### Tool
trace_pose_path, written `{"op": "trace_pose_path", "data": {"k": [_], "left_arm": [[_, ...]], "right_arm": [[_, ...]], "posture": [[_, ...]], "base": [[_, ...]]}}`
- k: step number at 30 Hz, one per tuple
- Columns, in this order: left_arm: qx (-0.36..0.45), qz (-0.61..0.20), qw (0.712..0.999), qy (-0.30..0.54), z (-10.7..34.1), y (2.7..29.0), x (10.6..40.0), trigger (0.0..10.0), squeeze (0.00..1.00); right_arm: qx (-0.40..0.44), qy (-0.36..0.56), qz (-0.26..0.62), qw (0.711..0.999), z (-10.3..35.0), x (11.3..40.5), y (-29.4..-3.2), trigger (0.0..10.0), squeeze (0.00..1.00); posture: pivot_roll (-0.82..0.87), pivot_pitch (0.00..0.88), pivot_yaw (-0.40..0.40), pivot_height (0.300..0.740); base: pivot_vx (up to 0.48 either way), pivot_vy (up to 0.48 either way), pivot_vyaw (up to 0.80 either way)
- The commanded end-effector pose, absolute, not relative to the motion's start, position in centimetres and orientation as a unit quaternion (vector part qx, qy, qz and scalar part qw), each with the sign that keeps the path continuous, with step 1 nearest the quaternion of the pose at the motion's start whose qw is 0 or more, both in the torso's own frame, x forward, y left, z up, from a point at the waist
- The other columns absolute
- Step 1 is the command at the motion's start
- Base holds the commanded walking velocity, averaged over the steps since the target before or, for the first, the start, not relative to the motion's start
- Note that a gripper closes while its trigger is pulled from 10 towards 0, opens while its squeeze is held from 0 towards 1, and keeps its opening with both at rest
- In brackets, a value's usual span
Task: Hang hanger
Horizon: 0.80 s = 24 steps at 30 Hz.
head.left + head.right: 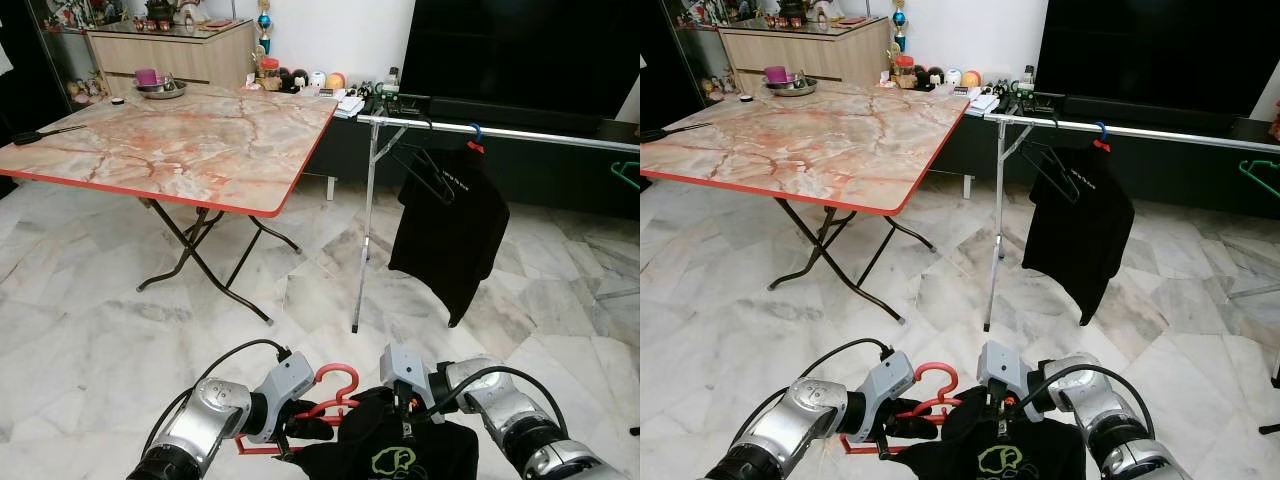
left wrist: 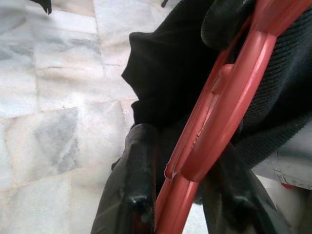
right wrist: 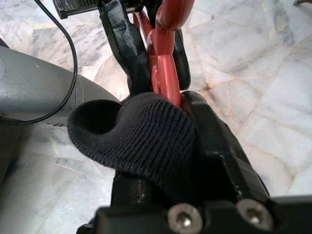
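Observation:
A red plastic hanger (image 1: 322, 408) sits low in front of me, its hook pointing up, with a black garment (image 1: 395, 452) bearing a green logo draped over it. My left gripper (image 1: 298, 420) is shut on the red hanger (image 2: 229, 112), one black finger (image 2: 137, 180) on each side of its bar. Just to the right of it, my right gripper (image 1: 404, 418) is shut on the garment's ribbed black collar (image 3: 141, 141). The silver drying rail (image 1: 520, 133) stands ahead to the right, well beyond both grippers.
A black shirt (image 1: 450, 225) hangs on the rail from a blue-hooked hanger, and a green hanger (image 1: 625, 172) hangs at the far right. A marble-topped folding table (image 1: 180, 140) stands ahead on the left. Open marble floor (image 1: 300, 290) lies between me and the rack.

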<state>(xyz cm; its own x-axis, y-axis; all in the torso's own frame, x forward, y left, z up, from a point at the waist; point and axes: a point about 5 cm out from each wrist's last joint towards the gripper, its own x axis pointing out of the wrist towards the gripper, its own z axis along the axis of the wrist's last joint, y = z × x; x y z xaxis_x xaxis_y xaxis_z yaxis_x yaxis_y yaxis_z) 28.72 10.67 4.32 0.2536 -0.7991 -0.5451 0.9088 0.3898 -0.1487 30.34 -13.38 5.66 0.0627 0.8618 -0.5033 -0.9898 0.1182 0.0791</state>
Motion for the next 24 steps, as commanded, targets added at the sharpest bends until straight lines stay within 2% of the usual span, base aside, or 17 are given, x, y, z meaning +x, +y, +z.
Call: {"op": "trace_pose_path", "data": {"k": [1,10,19,20,21,24], "left_arm": [[0.102,-0.547,0.786,0.27,4.57,10.35,28.94,0.0,0.0],[0.095,-0.548,0.786,0.27,4.55,10.29,28.93,0.0,0.0],[0.089,-0.551,0.785,0.269,4.52,10.25,28.83,0.0,0.0],[0.089,-0.551,0.785,0.268,4.52,10.26,28.83,0.0,0.0],[0.088,-0.551,0.785,0.268,4.51,10.26,28.83,0.0,0.0],[0.088,-0.551,0.785,0.269,4.52,10.28,28.82,0.0,0.0]], "right_arm": [[-0.142,0.192,0.648,0.724,6.54,30.84,-13.15,10.0,0.0],[-0.121,0.188,0.641,0.735,6.46,30.74,-13.54,10.0,0.0],[-0.115,0.198,0.646,0.728,5.99,30.22,-14.01,10.0,0.0],[-0.112,0.197,0.645,0.73,6.03,30.23,-14.02,10.0,0.26],[-0.095,0.194,0.647,0.731,6.21,30.28,-14.05,10.0,1.0],[-0.085,0.185,0.65,0.732,6.46,30.34,-14.05,10.0,1.0]], "posture": [[0.17,0.008,-0.046,0.74],[0.17,0.006,-0.046,0.74],[0.17,0.01,-0.047,0.74],[0.17,0.01,-0.047,0.74],[0.17,0.01,-0.047,0.74],[0.17,0.012,-0.046,0.74]], "base": [[0.0,0.0,0.0],[0.0,0.0,0.0],[0.0,0.0,0.0],[0.0,0.0,0.0],[0.0,0.0,0.0],[0.0,0.0,0.0]]}}
